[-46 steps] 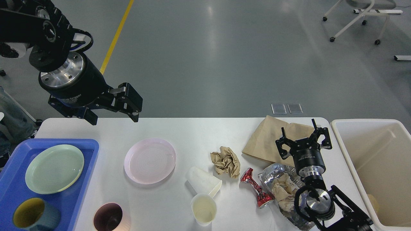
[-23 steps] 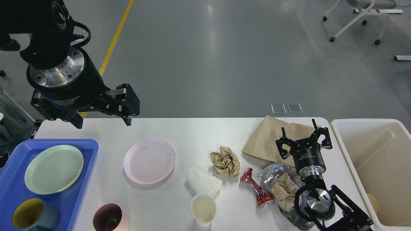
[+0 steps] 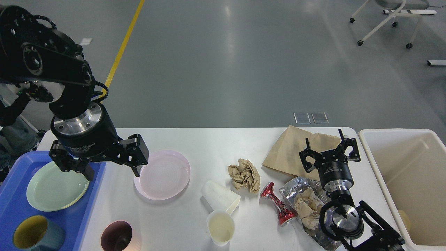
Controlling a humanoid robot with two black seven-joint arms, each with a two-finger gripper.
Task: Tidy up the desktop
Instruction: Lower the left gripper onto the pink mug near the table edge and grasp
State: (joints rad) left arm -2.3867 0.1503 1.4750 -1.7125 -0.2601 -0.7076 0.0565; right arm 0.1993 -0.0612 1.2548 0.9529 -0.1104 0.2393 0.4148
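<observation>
The white desktop [image 3: 216,143] holds a pink plate [image 3: 164,175], two pale plastic cups, one lying [image 3: 220,197] and one upright [image 3: 221,227], a dark maroon cup [image 3: 116,236], a crumpled brown paper ball [image 3: 245,175], a crushed red can [image 3: 278,203], a foil bag [image 3: 306,205] and a flat brown paper bag [image 3: 292,150]. My left gripper [image 3: 113,174] is open and empty, low over the gap between the blue tray and the pink plate's left edge. My right gripper [image 3: 329,144] is open and empty above the brown paper bag.
A blue tray [image 3: 14,205] at the left holds a green plate [image 3: 55,186] and a yellow-lined mug [image 3: 33,236]. A cream bin [image 3: 407,181] stands at the right table end. A wheeled chair base [image 3: 386,21] stands on the floor far behind.
My left gripper has dropped from above the table's far left edge down to the pink plate's left side, still open. The right arm and all objects have not moved.
</observation>
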